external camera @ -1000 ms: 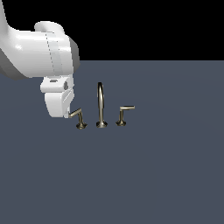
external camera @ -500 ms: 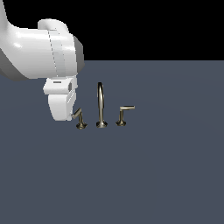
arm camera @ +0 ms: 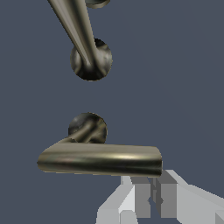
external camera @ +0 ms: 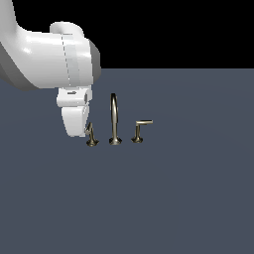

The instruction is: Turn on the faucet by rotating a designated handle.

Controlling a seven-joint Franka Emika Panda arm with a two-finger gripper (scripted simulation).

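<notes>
The brass faucet has a tall arched spout (external camera: 114, 121) in the middle, which the wrist view shows as the spout (arm camera: 81, 33). The designated handle (external camera: 91, 136), on a slanted stem, stands at the exterior view's left. Its long bar points nearly straight along the line of sight there. In the wrist view the designated handle (arm camera: 99, 159) lies crosswise above its round base. My gripper (external camera: 85, 132) hangs right beside this handle, touching or nearly touching the bar. The gripper (arm camera: 154, 199) is shut with nothing between its fingers (arm camera: 127, 202).
The shorter-barred handle (external camera: 141, 129) stands at the exterior view's right of the spout, its bar pointing right. The big white arm (external camera: 54, 59) fills the upper left. A dark grey floor (external camera: 173, 198) spreads around the faucet.
The designated handle's bar has swung from pointing left to nearly end-on in the exterior view. My gripper has followed it slightly to the right.
</notes>
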